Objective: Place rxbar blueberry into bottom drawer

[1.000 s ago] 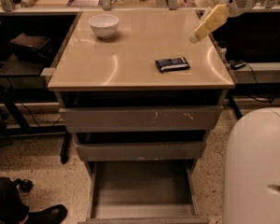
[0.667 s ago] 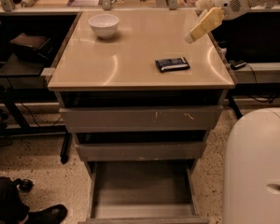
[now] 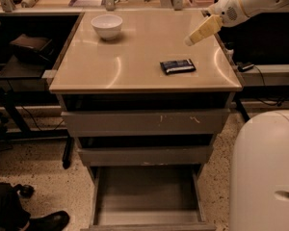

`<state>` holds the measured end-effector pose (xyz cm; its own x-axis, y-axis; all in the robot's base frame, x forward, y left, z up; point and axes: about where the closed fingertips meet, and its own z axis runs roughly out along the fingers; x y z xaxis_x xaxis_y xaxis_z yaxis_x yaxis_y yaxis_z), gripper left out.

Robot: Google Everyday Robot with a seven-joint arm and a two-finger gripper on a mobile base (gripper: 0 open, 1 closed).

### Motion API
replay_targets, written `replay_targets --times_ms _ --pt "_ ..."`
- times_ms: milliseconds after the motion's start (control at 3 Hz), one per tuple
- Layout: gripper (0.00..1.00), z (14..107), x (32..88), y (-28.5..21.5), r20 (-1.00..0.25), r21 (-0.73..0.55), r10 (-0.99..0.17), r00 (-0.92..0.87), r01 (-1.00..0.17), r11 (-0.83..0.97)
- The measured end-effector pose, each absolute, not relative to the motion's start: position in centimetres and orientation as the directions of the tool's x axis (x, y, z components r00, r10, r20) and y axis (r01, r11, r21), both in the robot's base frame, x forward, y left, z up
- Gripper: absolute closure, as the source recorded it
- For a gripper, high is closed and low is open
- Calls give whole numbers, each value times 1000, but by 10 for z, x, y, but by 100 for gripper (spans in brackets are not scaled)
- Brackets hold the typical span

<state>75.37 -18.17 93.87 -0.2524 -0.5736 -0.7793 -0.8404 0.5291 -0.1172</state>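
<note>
The rxbar blueberry (image 3: 177,66), a small flat dark bar, lies on the tan cabinet top (image 3: 135,57) near its right front. My gripper (image 3: 191,39) hangs above the top's right side, up and slightly right of the bar, apart from it, and holds nothing. The bottom drawer (image 3: 147,196) stands pulled out at the base of the cabinet, its plain grey floor bare. The two shallower drawers above it stick out a little.
A white bowl (image 3: 107,26) stands at the back left of the top. The robot's white base (image 3: 265,172) fills the lower right. A dark shelf (image 3: 29,47) and desk legs are to the left. A shoe (image 3: 48,220) shows at the lower left.
My gripper has moved left and slightly down over the cabinet top, closer to the bar. The bar, bowl and drawers have not moved.
</note>
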Motion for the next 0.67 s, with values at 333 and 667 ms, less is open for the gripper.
replay_targets --times_ms 333,667 --pt "0 908 758 -194 -739 -148 -616 -272 -826 543" --pt "0 908 758 -194 -739 -148 -616 -272 -826 543"
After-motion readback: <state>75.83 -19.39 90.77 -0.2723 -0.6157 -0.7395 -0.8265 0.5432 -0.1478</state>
